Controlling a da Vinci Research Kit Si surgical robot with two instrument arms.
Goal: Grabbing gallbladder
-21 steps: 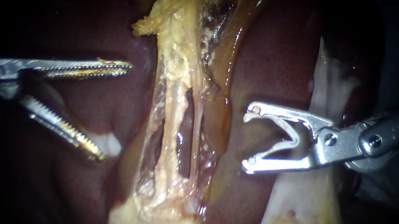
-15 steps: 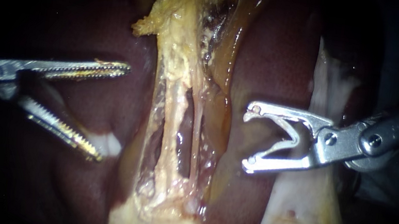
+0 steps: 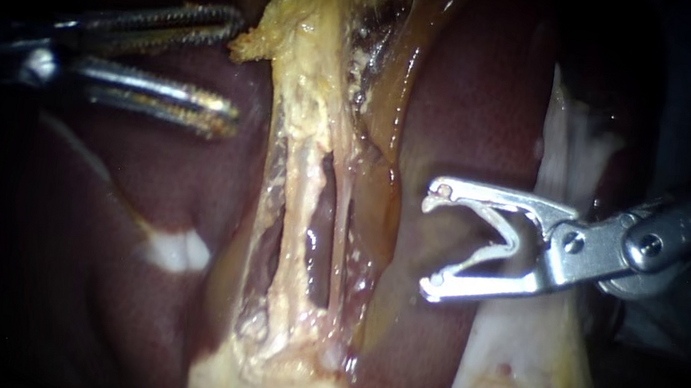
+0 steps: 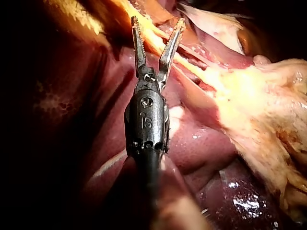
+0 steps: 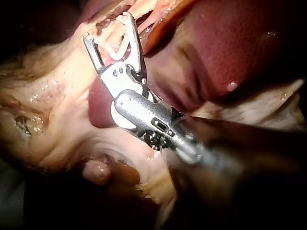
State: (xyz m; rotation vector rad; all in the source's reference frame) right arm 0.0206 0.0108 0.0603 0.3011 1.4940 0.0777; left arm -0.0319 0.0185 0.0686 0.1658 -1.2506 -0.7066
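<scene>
**Endoscope view.** The gallbladder (image 3: 303, 80) is a yellowish band running from 12 o'clock to 6 o'clock through the centre. Dark red liver (image 3: 475, 104) flanks it on both sides. The left instrument (image 3: 237, 70) enters from 9 o'clock. Its jaws are partly open and empty, with the tips just beside the band's ragged edge at 11 o'clock. Contact cannot be confirmed here. The right instrument (image 3: 429, 242) enters from 3 o'clock. Its jaws are spread wide and hold an open pale V-shaped clip, over the liver and clear of the band. Pale white tissue (image 3: 519, 372) lies behind its wrist at 4 o'clock.

**Left wrist view.** The left instrument (image 4: 158, 23) shows a clear V-shaped gap. The gallbladder (image 4: 153, 40) crosses that gap near the tips and is not gripped. The liver (image 4: 201, 139) lies under the shaft.

**Right wrist view.** The right instrument (image 5: 107, 27) has its jaws apart and frames pale strands ahead. Depth to them is unreadable.
</scene>
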